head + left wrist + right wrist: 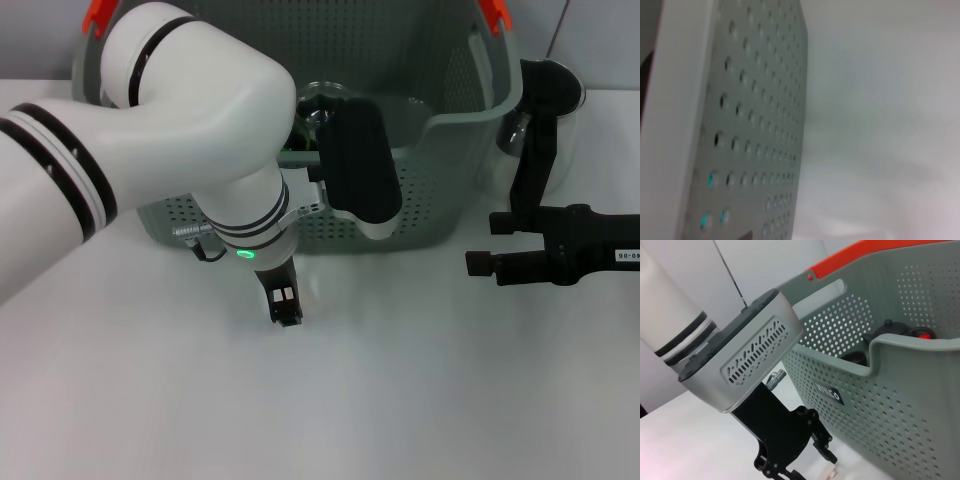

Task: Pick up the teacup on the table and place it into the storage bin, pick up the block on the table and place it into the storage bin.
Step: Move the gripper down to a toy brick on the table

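1. My left arm sweeps in from the near left, bends at the elbow and turns its wrist straight down, so my left jaws [285, 308] point at the white surface [400, 400] just in front of the storage bin [440, 225]. I cannot tell whether they are open or closed; a small pale thing shows by the tips in my right wrist view, too little of it to name.
2. My left wrist camera sees only the bin's perforated wall, very close, and bare surface beside it.
3. My right jaws [478, 262] lie level above the surface at the right, just beside the bin's right front corner, pointing left toward my other arm. The fingers stand apart, nothing between them.
4. Beyond both arms the bin rests on the surface. Dark objects with a red spot [923, 333] lie inside; I cannot identify them.
5. The teacup and block I cannot make out.
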Tool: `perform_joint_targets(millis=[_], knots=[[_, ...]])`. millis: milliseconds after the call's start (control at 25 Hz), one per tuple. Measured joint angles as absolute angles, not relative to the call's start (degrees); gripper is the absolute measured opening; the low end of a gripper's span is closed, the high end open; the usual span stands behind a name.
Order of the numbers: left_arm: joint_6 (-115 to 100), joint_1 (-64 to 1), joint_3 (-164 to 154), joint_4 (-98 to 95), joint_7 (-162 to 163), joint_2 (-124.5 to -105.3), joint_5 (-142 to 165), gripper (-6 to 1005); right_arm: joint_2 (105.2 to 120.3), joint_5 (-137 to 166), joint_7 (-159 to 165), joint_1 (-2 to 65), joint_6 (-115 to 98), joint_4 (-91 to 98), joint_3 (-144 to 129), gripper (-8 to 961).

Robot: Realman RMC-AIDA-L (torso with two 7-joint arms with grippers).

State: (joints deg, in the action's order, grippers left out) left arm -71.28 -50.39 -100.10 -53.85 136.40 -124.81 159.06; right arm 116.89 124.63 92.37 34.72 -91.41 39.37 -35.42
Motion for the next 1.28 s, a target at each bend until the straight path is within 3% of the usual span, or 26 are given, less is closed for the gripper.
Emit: perform_joint_targets(millis=[1280], knots=[[-70.1, -52.1, -101.6, -51.5, 136.9, -124.8, 157.6, 487, 116.75, 124.6, 92.4, 34.7, -91.4, 39.4, -35.2, 945]])
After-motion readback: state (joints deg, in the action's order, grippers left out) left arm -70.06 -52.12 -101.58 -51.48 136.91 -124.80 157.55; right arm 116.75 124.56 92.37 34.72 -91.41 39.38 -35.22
